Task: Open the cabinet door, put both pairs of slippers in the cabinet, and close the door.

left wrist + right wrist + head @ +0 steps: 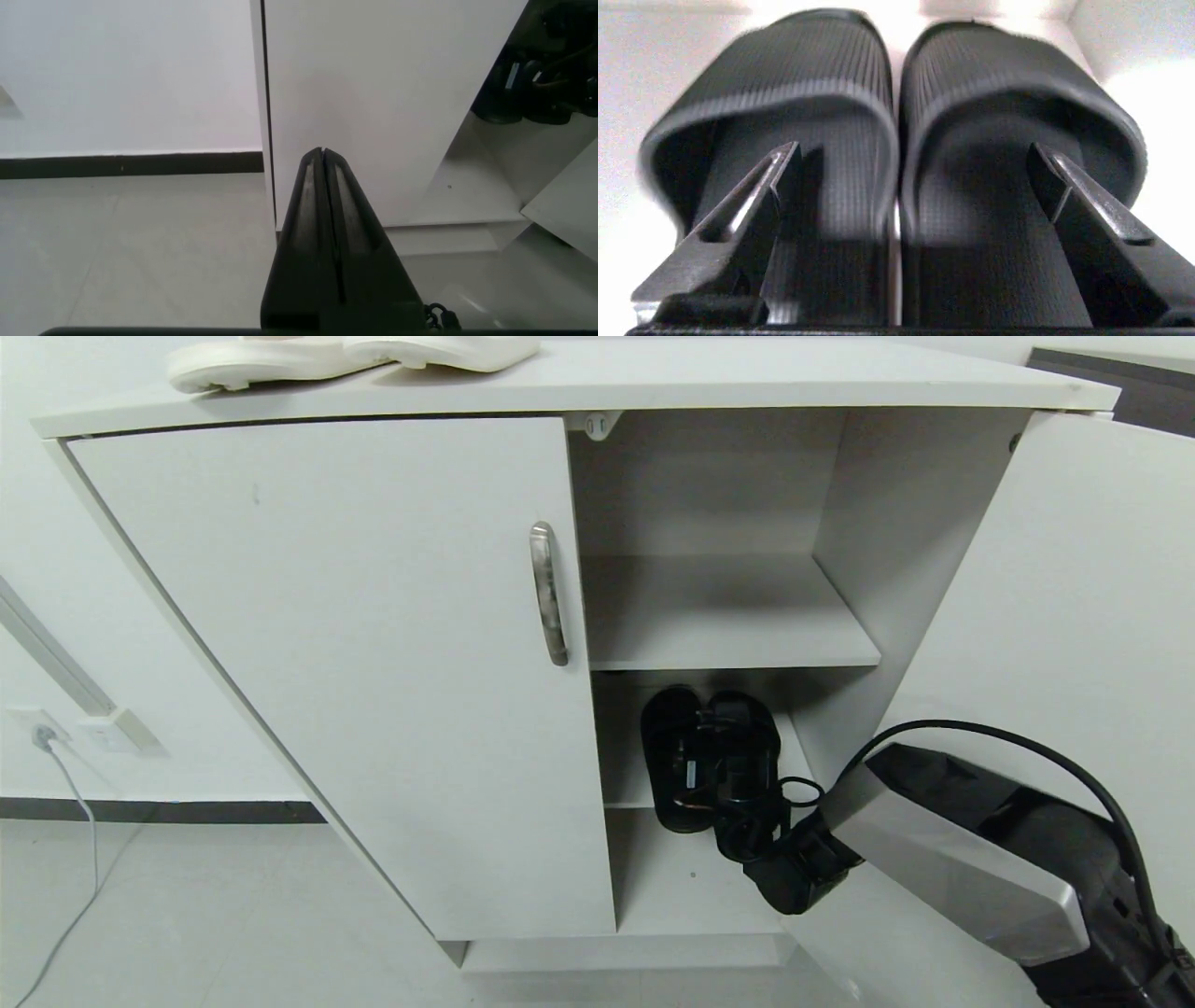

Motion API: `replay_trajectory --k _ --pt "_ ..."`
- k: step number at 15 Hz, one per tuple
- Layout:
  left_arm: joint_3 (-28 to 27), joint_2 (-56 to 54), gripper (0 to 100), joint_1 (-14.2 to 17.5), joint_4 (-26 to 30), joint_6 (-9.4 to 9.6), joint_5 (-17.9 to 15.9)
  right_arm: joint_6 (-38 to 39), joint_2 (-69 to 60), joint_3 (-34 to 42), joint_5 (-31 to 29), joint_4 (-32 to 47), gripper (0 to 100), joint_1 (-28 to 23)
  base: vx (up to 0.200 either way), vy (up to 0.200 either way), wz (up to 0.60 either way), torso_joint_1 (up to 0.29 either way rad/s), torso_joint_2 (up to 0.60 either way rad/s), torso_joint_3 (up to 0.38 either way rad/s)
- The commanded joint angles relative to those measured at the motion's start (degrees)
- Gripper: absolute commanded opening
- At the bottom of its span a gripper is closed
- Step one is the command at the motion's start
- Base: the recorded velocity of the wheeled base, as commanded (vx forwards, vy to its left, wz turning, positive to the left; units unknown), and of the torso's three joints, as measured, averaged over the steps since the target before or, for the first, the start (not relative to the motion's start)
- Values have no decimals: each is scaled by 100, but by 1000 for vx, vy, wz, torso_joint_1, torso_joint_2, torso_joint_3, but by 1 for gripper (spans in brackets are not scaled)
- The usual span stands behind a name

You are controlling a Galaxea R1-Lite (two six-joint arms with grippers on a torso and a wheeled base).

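A white laminate two-door cabinet point(747, 373) stands against the wall. Its left door point(327, 644), at 9 o'clock in the head view, is shut and carries a vertical brushed-metal bar handle point(548, 593). Its right door point(1074, 616), at 3 o'clock, is swung wide open. Inside, a pair of black ribbed rubber slippers point(695, 756) lies side by side, the two touching, in the compartment just under the white inner shelf point(719, 616), at about 6 o'clock from that shelf's middle. The right gripper point(915, 154) is at the slippers' open ends with its jaws spread apart, one finger over each footbed, clamping nothing. A pair of cream-white foam slippers point(345, 355) rests on the cabinet's top surface at 11 o'clock. The left gripper point(322, 159) hangs low outside the cabinet, before the shut door's outer lower corner, its jaws pressed together and empty.
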Motion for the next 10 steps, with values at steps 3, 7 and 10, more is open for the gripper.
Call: replay_trajectory --k 3,7,10 --pt "1 7 0 0 0 -2 2 -19 -1075 1813 -193 -1008 100 430 0 0 0 0 0 0" --pt "1 7 0 0 0 -10 2 -10 -1734 3395 -185 -1860 100 843 0 0 0 0 0 0" --pt "1 7 0 0 0 16 -7 -1 -1778 3940 -176 -2353 100 1080 0 0 0 0 0 0"
